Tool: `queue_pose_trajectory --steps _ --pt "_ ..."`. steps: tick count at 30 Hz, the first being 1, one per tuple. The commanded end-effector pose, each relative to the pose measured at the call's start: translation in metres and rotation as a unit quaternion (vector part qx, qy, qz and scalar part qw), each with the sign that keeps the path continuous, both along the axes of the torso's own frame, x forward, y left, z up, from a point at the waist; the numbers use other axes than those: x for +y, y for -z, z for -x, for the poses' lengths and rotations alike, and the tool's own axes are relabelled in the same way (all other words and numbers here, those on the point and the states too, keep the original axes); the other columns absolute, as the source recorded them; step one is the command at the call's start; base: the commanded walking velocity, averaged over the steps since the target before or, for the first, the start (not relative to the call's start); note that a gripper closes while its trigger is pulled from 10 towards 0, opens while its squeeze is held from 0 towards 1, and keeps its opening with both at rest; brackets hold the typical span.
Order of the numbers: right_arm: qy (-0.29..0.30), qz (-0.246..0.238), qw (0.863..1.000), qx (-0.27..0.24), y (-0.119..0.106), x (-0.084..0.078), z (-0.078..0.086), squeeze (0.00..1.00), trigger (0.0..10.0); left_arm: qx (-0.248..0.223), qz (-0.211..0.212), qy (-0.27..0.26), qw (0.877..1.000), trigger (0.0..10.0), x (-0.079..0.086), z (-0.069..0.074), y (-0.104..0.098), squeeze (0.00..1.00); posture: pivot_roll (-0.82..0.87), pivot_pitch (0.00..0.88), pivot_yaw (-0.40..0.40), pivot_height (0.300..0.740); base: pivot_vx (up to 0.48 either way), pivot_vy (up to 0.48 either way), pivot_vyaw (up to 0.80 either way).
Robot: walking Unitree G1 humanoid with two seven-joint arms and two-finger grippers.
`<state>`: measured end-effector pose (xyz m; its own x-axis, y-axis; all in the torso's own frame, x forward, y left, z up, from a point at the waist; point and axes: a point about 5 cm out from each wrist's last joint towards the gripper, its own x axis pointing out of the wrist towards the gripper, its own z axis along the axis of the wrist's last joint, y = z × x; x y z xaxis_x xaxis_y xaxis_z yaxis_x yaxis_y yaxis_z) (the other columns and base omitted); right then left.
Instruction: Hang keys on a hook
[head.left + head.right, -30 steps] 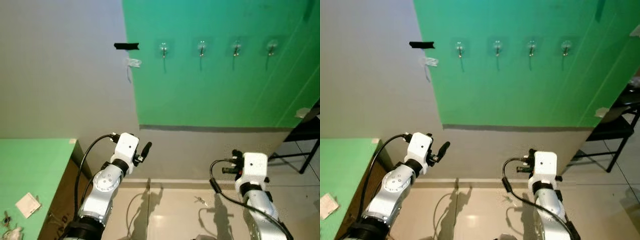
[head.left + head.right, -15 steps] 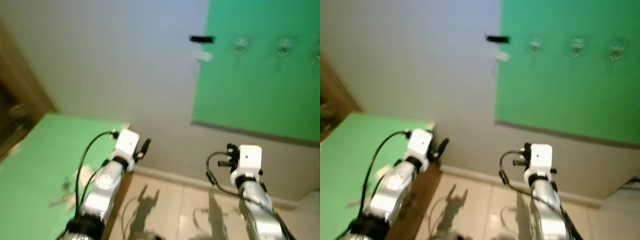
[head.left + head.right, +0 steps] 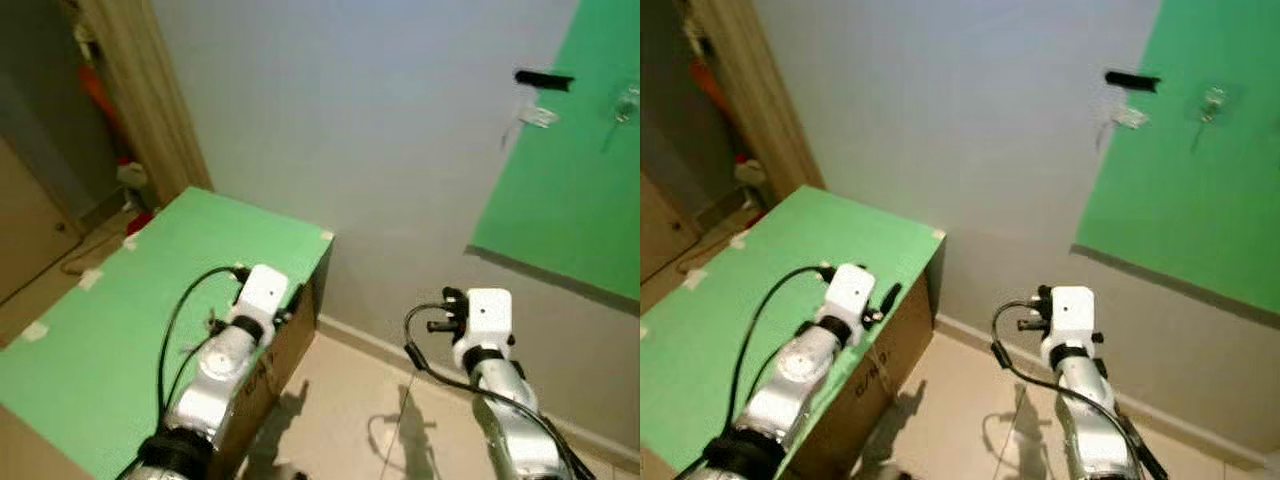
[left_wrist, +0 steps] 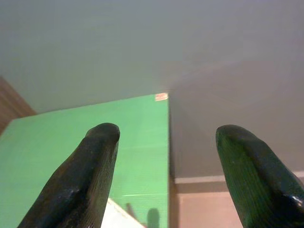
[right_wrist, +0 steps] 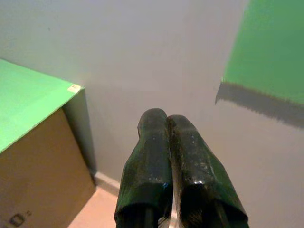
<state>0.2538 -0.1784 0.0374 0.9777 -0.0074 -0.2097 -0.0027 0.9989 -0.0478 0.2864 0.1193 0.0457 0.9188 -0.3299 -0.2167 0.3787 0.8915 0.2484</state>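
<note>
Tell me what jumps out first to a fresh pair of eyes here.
The green-topped cardboard box at the robot's left, with the left gripper open above its corner. Then the green panel on the grey wall to the right, bearing a hook beside a strip of black tape. The right gripper is shut, empty.
</note>
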Motion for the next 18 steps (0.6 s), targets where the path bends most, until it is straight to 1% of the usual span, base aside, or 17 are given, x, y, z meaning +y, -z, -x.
queue_pose_trajectory --steps 1,7,9,10,11,15,17,18 --pt "-0.017 0.004 1.0 -0.012 -0.0049 0.005 -0.0028 0.0 10.0 0.004 -0.014 -0.008 1.0 10.0 0.0055 0.003 0.0036 0.0 -0.13 0.0 0.025 0.722 0.0 0.0 0.73" --pt "-0.03 0.008 0.999 -0.008 -0.0042 0.0053 -0.0021 0.0 10.0 0.002 -0.017 -0.009 1.0 10.0 0.0044 0.0048 0.0048 0.0 -0.12 0.0 0.017 0.722 0.0 0.0 0.73" --pt "-0.033 0.005 0.999 -0.007 -0.0039 0.0056 -0.0017 0.02 10.0 0.001 -0.016 -0.009 1.0 10.0 0.0039 0.005 0.0046 0.0 -0.12 0.0 0.014 0.722 0.0 0.0 0.74" --pt "-0.037 0.003 0.999 -0.007 -0.004 0.0063 -0.0019 1.0 10.0 0.0 -0.016 -0.008 1.0 10.0 0.0034 0.0049 0.0044 0.0 -0.12 0.0 0.014 0.722 0.0 0.0 0.74" --pt "-0.04 -0.007 0.999 -0.007 -0.0043 0.0074 -0.0023 1.0 10.0 0.0 -0.014 -0.009 1.0 10.0 0.0023 0.0047 0.0039 0.0 -0.12 0.0 0.014 0.722 0.0 0.0 0.73" --pt "-0.047 -0.009 0.999 -0.008 -0.0054 0.0101 -0.0039 1.0 10.0 -0.003 -0.009 -0.009 1.0 10.0 0.0001 0.0045 0.0024 0.0 -0.11 0.0 0.009 0.722 0.0 0.0 0.73" --pt "-0.047 -0.001 0.999 -0.007 -0.005 0.0122 -0.0056 1.0 10.0 -0.005 -0.01 -0.009 1.0 10.0 -0.0001 0.0045 0.0019 0.0 -0.11 0.0 0.012 0.722 0.0 0.0 0.71" --pt "-0.046 -0.001 0.999 0.0 -0.0035 0.0142 -0.0075 1.0 10.0 -0.006 -0.011 -0.011 1.0 10.0 0.0001 0.0047 0.0018 0.0 -0.11 0.0 0.009 0.722 0.0 0.0 0.0"
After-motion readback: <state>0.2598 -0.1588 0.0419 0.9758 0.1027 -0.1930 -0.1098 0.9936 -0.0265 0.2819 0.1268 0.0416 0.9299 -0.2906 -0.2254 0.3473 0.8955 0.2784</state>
